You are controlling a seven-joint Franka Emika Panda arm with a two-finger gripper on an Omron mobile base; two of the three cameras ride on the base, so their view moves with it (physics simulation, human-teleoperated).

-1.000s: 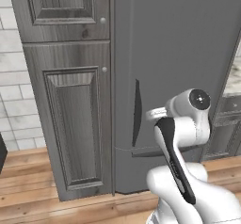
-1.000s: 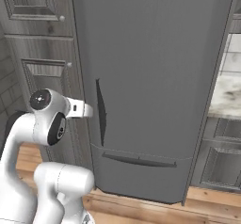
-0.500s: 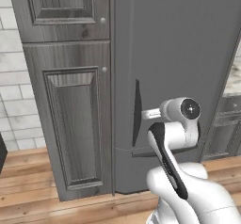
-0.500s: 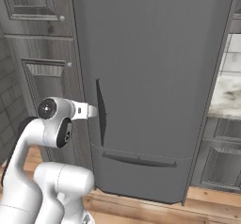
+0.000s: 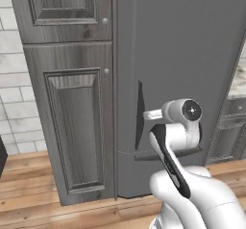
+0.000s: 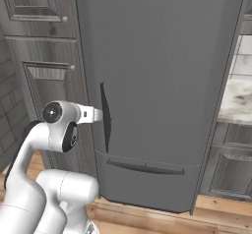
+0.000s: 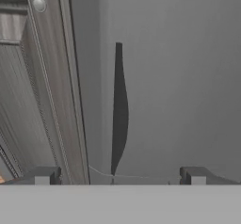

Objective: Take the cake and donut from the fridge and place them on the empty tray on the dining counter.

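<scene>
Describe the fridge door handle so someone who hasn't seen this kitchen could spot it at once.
Find the tall plain grey fridge standing right of the wood-panelled cabinet. On its closed upper door, near the edge beside the cabinet and just above the seam to the lower drawer, sits the handle: a dark, slim vertical blade. The drawer's grip runs horizontally, and the cabinet has only small round knobs.

Fridge [image 5: 187,45]: plain mid-grey, unpatterned.
Fridge handle [image 7: 119,110]: dark charcoal, near black.
Cabinet [image 5: 72,103]: grey wood grain with darker streaks; small pale round knobs.
Wall tiles [image 5: 12,108]: off-white brick pattern, grey joints.
Floor [image 5: 33,199]: warm light-brown planks.
Counter [image 6: 238,98]: white marble, grey-brown veining.
Arm [image 6: 54,179]: white, dark joints.
</scene>
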